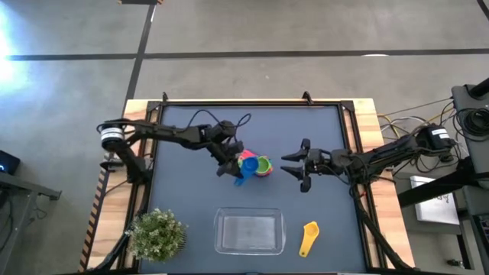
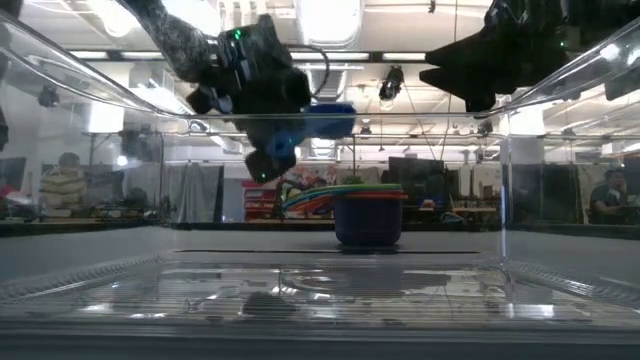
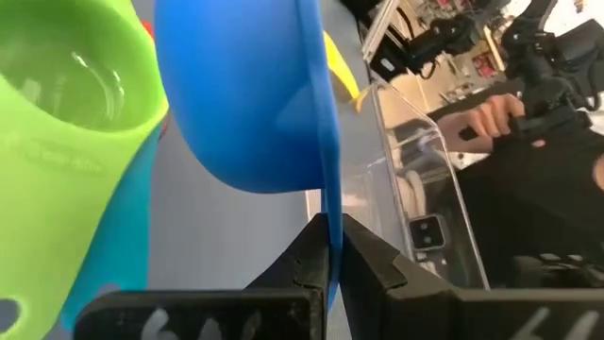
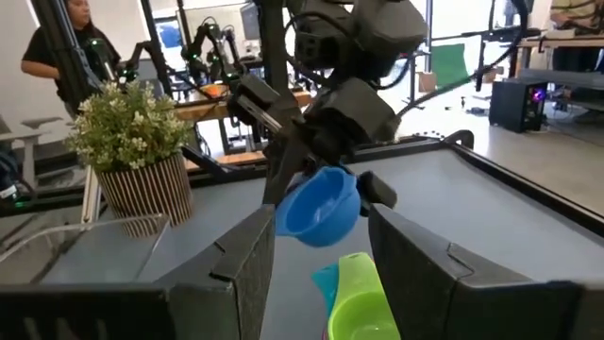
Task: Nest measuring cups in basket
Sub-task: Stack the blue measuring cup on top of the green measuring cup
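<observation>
Bare mat (image 1: pixel 191 191) around basket (image 1: pixel 249 232)

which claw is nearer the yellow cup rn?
Right. The right claw hangs open above the mat, up-table of the yellow cup. The left claw, shut on the blue cup, is farther off, across the basket.

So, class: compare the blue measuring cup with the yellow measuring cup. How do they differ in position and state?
The blue measuring cup is held in the left gripper, whose jaws are shut on its handle; the yellow measuring cup lies on the table, untouched. The blue one hangs beside the stack of cups at mid-table; the yellow one lies alone by the basket. Both are still outside the basket.
</observation>
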{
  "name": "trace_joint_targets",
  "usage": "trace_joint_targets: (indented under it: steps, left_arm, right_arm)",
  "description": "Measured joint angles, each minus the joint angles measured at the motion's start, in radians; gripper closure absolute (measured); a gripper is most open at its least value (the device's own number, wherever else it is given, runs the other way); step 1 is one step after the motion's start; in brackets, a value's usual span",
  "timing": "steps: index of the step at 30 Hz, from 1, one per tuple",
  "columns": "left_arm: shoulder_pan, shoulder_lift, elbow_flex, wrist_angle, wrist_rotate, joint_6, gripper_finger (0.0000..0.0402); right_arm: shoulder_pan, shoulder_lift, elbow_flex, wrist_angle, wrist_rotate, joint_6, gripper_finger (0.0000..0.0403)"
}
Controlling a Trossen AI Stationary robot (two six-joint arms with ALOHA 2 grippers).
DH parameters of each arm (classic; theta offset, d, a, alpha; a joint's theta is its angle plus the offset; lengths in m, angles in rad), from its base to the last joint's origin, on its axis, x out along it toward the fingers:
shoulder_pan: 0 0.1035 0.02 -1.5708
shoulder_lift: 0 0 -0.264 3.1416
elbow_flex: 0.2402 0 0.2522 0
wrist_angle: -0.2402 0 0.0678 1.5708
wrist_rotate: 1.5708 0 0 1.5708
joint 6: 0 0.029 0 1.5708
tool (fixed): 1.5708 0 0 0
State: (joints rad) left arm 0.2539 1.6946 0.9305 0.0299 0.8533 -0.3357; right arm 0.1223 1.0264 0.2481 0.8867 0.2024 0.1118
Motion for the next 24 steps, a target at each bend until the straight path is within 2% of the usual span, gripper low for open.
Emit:
trace_joint_targets:
  steps: [4, 8, 11, 15, 19, 22, 24]
  left_arm:
    - [0.000, 0.063, 0.047, -0.001, 0.056, -0.006, 0.0402]
    - [0.000, 0.111, 0.107, -0.014, 0.129, -0.006, 0.0402]
    - [0.005, 0.120, 0.153, -0.082, 0.131, 0.028, 0.0402]
    - [0.009, 0.121, 0.189, -0.147, 0.121, 0.071, 0.0402]
    - [0.008, 0.122, 0.197, -0.152, 0.118, 0.072, 0.0402]
    - [0.008, 0.122, 0.195, -0.165, 0.117, 0.068, 0.0402]
    - [0.008, 0.122, 0.195, -0.168, 0.116, 0.068, 0.0402]
  right_arm:
    - [0.000, 0.022, 0.000, 0.000, 0.003, -0.030, 0.0241]
    - [0.023, 0.049, 0.028, -0.112, -0.018, -0.217, 0.0241]
    - [0.047, 0.077, 0.080, -0.209, -0.013, -0.345, 0.0237]
    - [0.094, 0.131, 0.175, -0.306, 0.052, -0.509, 0.0232]
    - [0.135, 0.198, 0.274, -0.392, 0.186, -0.667, 0.0233]
    - [0.153, 0.259, 0.340, -0.446, 0.279, -0.744, 0.0236]
    - [0.157, 0.303, 0.379, -0.464, 0.302, -0.785, 0.0238]
